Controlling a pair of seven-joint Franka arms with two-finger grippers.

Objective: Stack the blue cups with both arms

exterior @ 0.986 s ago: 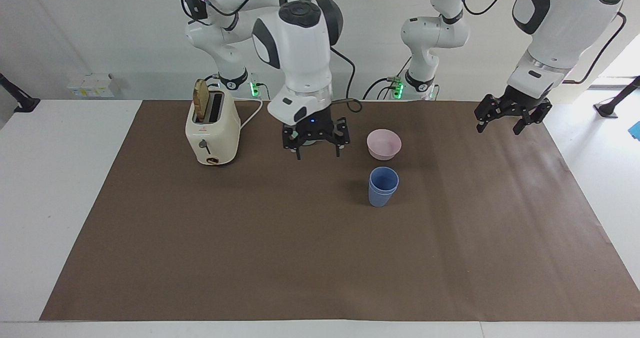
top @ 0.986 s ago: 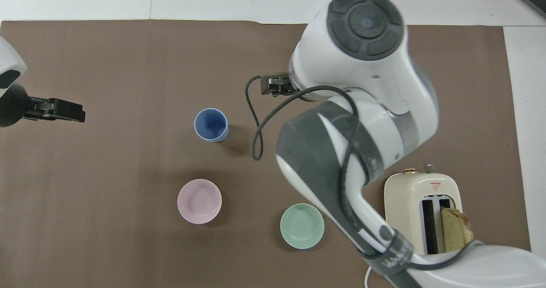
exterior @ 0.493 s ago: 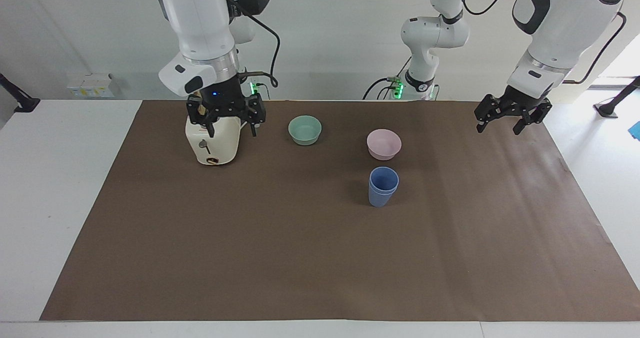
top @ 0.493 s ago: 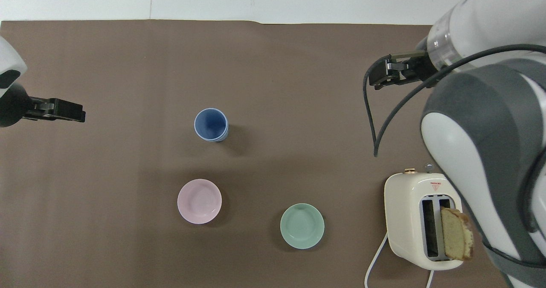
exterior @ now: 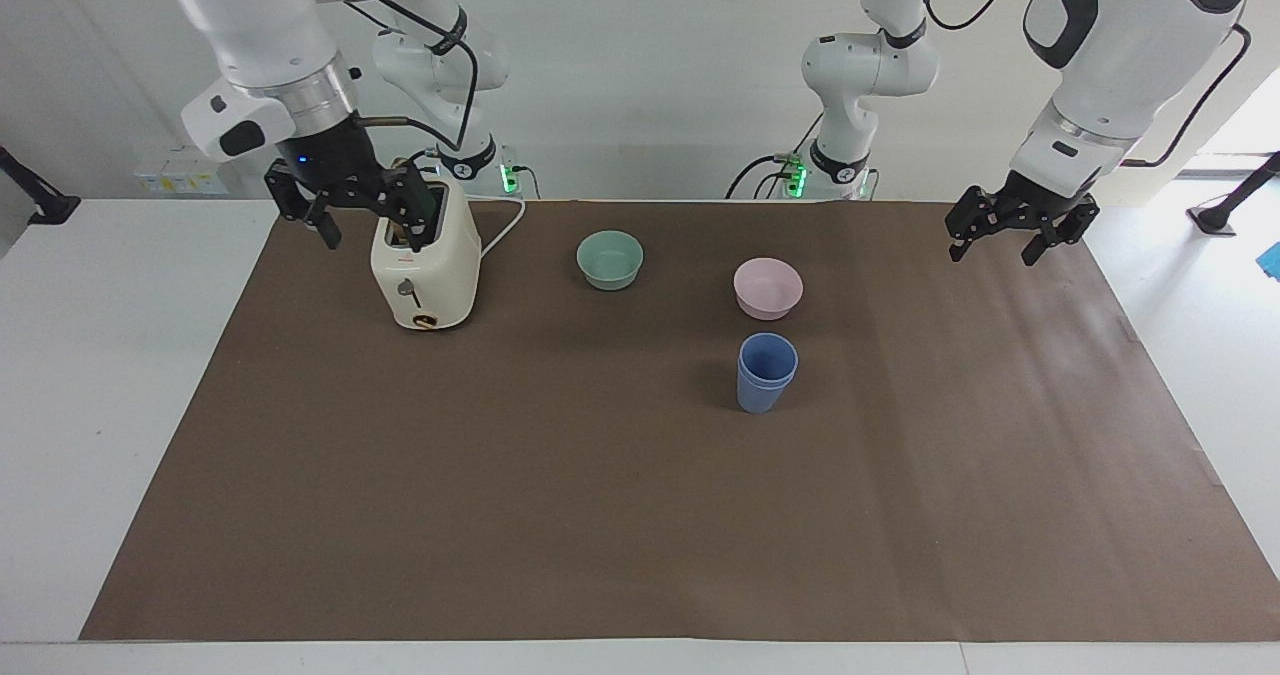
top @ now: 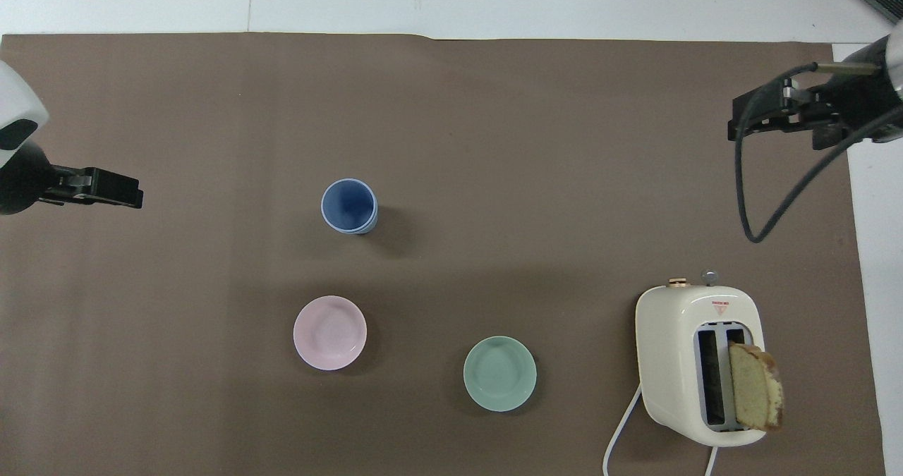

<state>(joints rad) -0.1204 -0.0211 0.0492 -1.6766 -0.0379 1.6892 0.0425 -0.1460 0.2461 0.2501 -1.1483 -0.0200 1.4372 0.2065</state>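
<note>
The two blue cups (exterior: 767, 373) (top: 348, 206) stand nested one inside the other, upright on the brown mat (exterior: 640, 515), just farther from the robots than the pink bowl. Nothing touches them. My left gripper (exterior: 995, 245) (top: 116, 190) hangs open and empty above the mat's edge at the left arm's end of the table, well away from the cups. At the right arm's end, my right gripper (exterior: 362, 223) (top: 772, 113) hangs open and empty high in the air, well higher than the toaster and out in front of it.
A pink bowl (exterior: 768, 288) (top: 329, 333) and a mint-green bowl (exterior: 610, 259) (top: 499, 374) sit on the mat nearer to the robots than the cups. A cream toaster (exterior: 425, 265) (top: 698, 363) with a bread slice (top: 756, 396) in one slot stands at the right arm's end.
My right arm has swung away from the table's middle, past the toaster to the right arm's end, uncovering the green bowl. The left arm and the stacked cups have stayed put.
</note>
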